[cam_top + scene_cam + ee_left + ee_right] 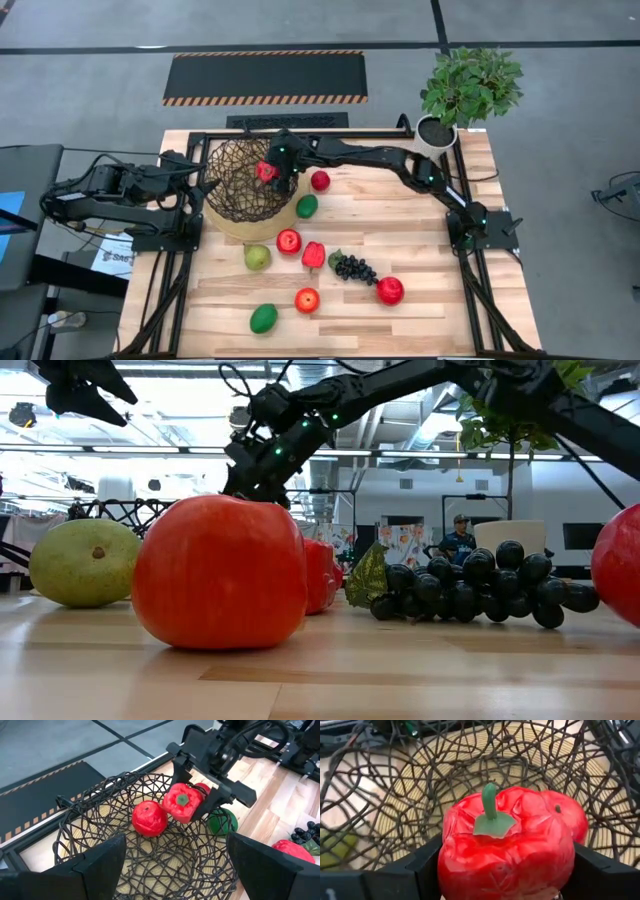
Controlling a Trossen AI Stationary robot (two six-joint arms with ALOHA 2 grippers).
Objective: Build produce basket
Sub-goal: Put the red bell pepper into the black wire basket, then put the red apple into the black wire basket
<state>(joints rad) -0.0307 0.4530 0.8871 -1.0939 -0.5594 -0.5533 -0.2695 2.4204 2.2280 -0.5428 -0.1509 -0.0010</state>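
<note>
Red pepper (pixel 505 845) pinched stem-up between the closed fingers of the right gripper (pixel 268 172), hanging over the basket (pixel 225 160) near its right-hand rim, not yet let go. Below it, inside on the tan base, one red apple (pixel 148 818). Left gripper (pixel 175 865) parked with fingers spread wide and empty at the basket's opposite side, looking across the weave. Outside, just beside the basket wall, a green oval (pixel 307 206) and another apple (pixel 320 180); farther out on the wood, the pear (pixel 257 257), grapes (pixel 354 268) and the rest of the produce, well apart from both arms. Likely trouble: releasing from up here and landing the pepper on the apple, so that it glances off toward the rim or over it. Also possible: snagging a fingertip in the open weave on the way in or out, then dragging or tipping the basket and shoving the two fruits beside it. Worth watching too: little room between the two grippers over one bowl.
</note>
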